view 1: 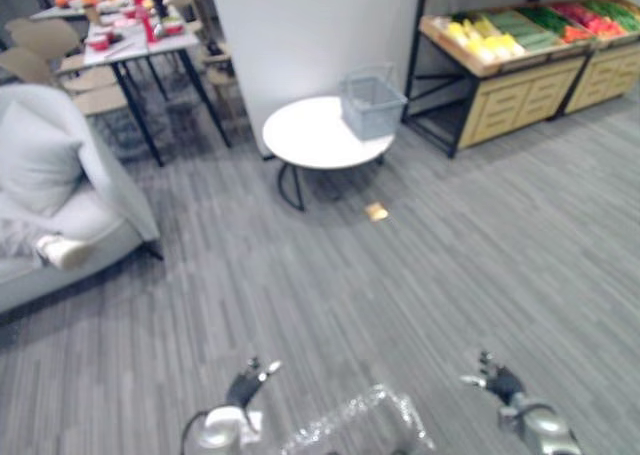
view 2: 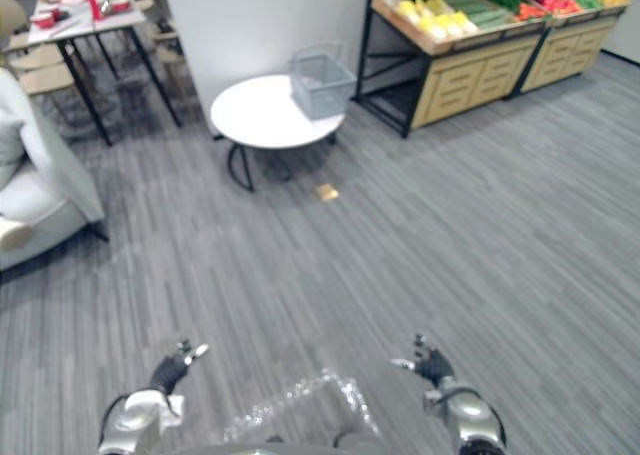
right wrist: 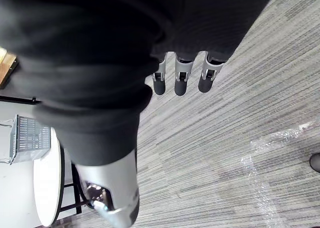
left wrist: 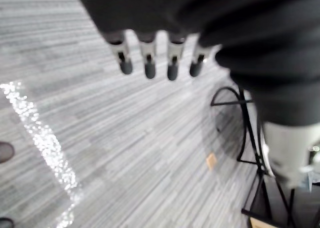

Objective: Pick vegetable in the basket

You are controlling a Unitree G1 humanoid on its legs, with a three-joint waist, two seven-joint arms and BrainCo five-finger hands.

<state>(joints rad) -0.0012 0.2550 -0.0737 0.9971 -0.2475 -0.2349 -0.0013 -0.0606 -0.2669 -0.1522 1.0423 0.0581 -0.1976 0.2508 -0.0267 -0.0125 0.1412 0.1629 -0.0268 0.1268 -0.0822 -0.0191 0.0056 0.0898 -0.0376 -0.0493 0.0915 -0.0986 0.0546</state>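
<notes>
A grey basket stands at the right edge of a round white table, a few steps ahead of me. Yellow, green and red vegetables lie in rows on a wooden stand at the far right. My left hand hangs low at the bottom left, open and holding nothing; its straight fingers show over bare floor. My right hand hangs at the bottom right, also open and holding nothing, fingers relaxed. The basket shows far beyond that hand. Both hands are far from the basket and the vegetables.
A light grey sofa fills the left side. Behind it stands a dining table with red dishes and chairs. A white pillar rises behind the round table. A small tan scrap lies on the grey plank floor.
</notes>
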